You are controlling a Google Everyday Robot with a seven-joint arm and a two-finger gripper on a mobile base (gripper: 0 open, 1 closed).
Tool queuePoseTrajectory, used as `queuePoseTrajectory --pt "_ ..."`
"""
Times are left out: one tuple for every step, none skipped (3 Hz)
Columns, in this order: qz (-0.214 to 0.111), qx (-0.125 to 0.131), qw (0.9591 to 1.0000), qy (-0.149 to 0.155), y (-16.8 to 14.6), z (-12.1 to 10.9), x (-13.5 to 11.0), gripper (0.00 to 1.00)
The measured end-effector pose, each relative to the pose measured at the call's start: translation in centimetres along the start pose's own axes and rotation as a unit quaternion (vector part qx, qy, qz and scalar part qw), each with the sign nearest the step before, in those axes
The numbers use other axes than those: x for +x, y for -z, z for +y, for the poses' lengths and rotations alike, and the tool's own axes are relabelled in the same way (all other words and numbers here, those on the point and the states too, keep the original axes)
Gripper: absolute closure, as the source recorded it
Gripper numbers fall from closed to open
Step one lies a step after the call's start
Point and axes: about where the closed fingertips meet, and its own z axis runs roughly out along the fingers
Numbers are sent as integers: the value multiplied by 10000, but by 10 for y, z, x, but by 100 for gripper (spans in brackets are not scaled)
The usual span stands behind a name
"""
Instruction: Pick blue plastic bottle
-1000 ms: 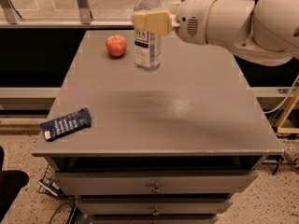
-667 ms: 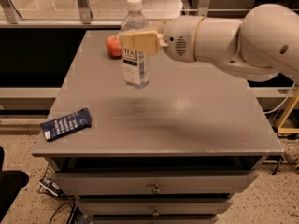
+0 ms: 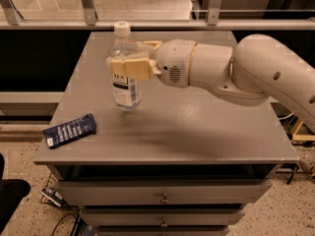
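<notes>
Nearest, the drawers [image 3: 165, 193] sat stacked under the front edge of the bench [image 3: 206, 132]. On the near left corner lay a flat dark-blue wrapper [image 3: 70, 130], one end almost at the left edge and just back from the front edge. To its right the grey top ran bare to the right edge, crossed only by a soft shadow.

Farther in, left of centre, the blue plastic bottle [image 3: 126, 90] stood upright in the grip of the pincer [image 3: 127, 56]. The pincer's fingers were closed across the bottle's upper body above the label, one finger [image 3: 129, 68] in front and the other behind. The bottle's base seemed to hang clear of the surface, well apart from the wrapper. The white arm [image 3: 236, 73] reached in from the right, above the bench's right half.

Past the far edge ran a metal rail [image 3: 157, 23] with upright posts.
</notes>
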Motion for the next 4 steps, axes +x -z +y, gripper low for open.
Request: queuePoseTrajectory --pt "-95 -197 9997 108 -8 10 11 100" --pt "68 -373 9991 200 -11 16 25 100" --pt "237 -474 9983 247 -11 17 34 100" --pt "348 -606 9972 263 -10 18 43 99"
